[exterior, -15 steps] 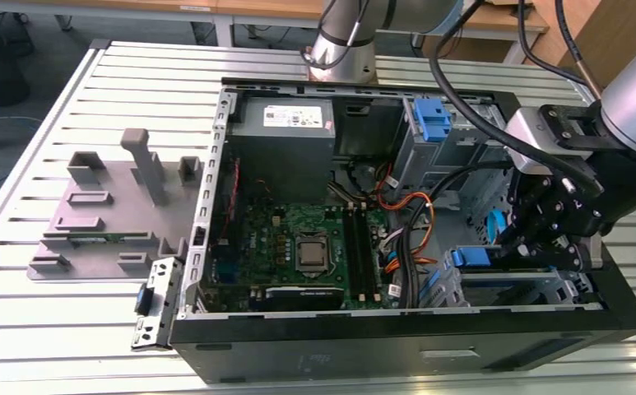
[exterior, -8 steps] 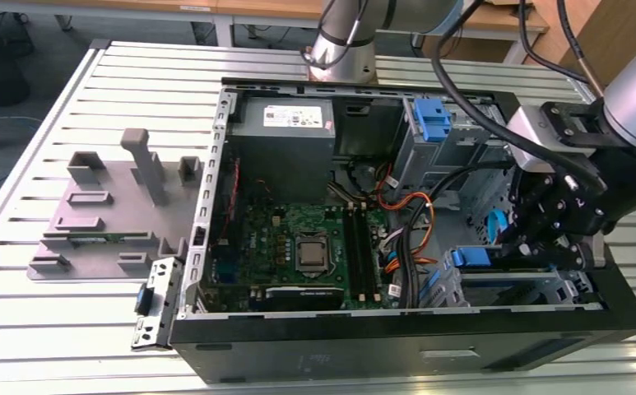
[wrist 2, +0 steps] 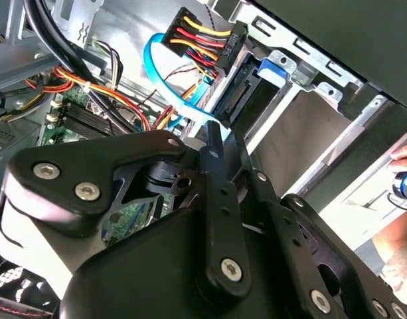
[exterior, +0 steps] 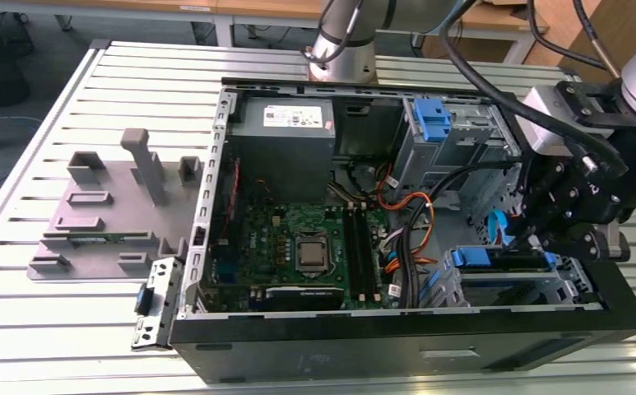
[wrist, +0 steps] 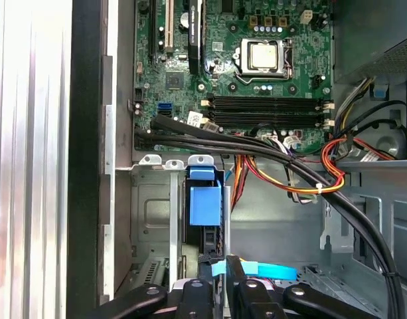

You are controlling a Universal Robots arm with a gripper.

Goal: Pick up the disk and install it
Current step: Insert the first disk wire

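The disk (exterior: 501, 260) sits in the lower drive cage at the front corner of the open computer case (exterior: 406, 346), on the exterior view's right, with blue rails along its edges. In the first wrist view its blue rail tab (wrist: 204, 199) stands in the cage slot. In the second wrist view its connector end (wrist 2: 238, 96) faces the power plug with coloured wires (wrist 2: 202, 41). My black gripper (exterior: 537, 239) hangs just above the cage, fingertips close over the disk. The fingers (wrist: 235, 269) look shut on a blue data cable (wrist: 269, 271), which runs between their tips.
Black cable bundles (wrist: 269, 149) and orange-red wires (wrist: 336, 176) cross the case between motherboard (exterior: 295, 247) and cage. The grey power-supply box (exterior: 285, 119) and a bare blue bracket (exterior: 433, 123) sit at the back. A grey fixture (exterior: 120, 206) lies outside. A person's hand (wrist 2: 402, 193) is near the case.
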